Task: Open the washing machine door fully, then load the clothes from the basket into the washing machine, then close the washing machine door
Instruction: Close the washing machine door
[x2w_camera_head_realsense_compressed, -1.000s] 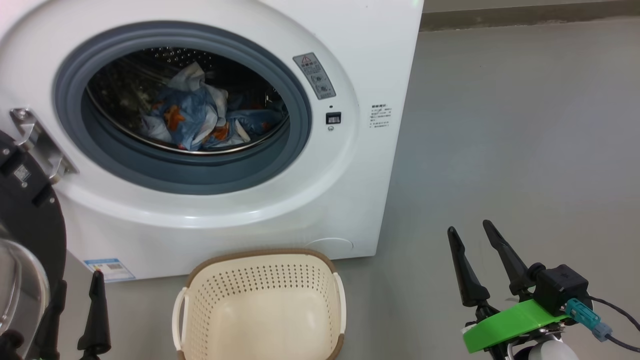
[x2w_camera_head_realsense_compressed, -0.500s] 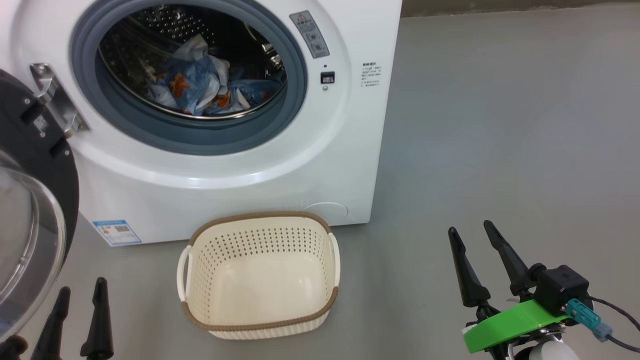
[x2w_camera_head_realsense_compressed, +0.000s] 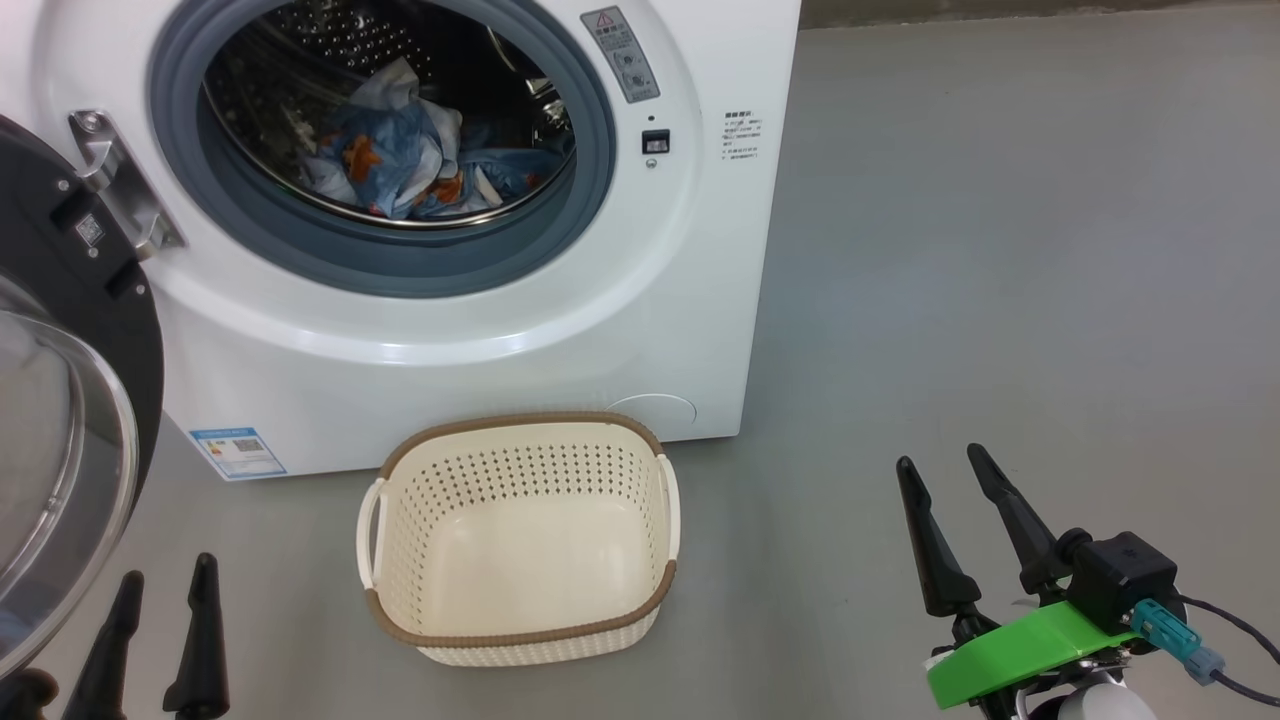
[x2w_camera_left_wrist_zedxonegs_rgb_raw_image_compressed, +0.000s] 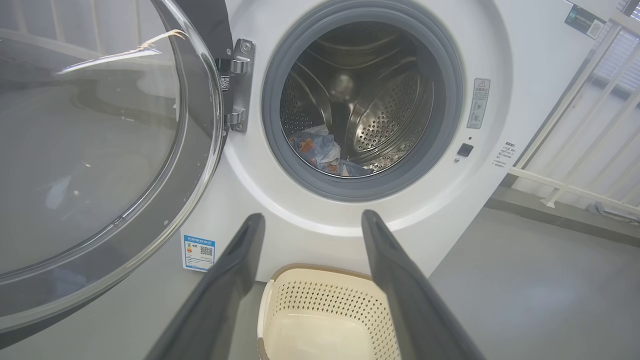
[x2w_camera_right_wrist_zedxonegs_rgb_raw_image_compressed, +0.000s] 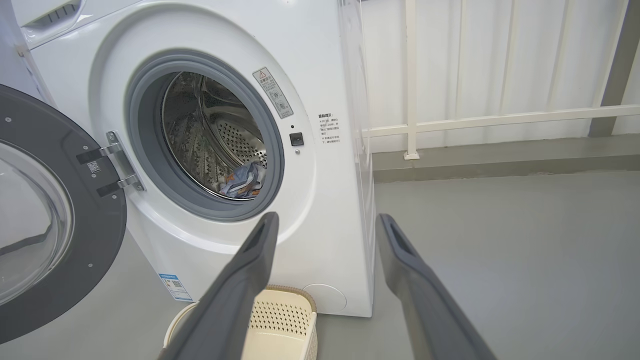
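The white washing machine (x2w_camera_head_realsense_compressed: 560, 330) stands with its black round door (x2w_camera_head_realsense_compressed: 70, 300) swung open to the left on a metal hinge (x2w_camera_head_realsense_compressed: 125, 190). Blue clothes with orange prints (x2w_camera_head_realsense_compressed: 400, 165) lie inside the steel drum (x2w_camera_left_wrist_zedxonegs_rgb_raw_image_compressed: 385, 115). On the floor in front sits the cream basket (x2w_camera_head_realsense_compressed: 520, 535), holding nothing. My left gripper (x2w_camera_head_realsense_compressed: 165, 575) is open at the lower left, just below the door's glass bowl (x2w_camera_head_realsense_compressed: 50, 460). My right gripper (x2w_camera_head_realsense_compressed: 940, 465) is open at the lower right, well clear of the machine and basket. Both hold nothing.
Grey floor (x2w_camera_head_realsense_compressed: 1000, 250) stretches to the right of the machine. A white railing (x2w_camera_right_wrist_zedxonegs_rgb_raw_image_compressed: 500, 120) and pale wall stand behind and beside the washer. A small blue label (x2w_camera_head_realsense_compressed: 237, 452) is stuck low on the machine's front.
The head camera has drawn back and tilted down, so the machine and basket sit higher and more floor shows. The left gripper's fingers show lower left, off the door. The right gripper is unchanged.
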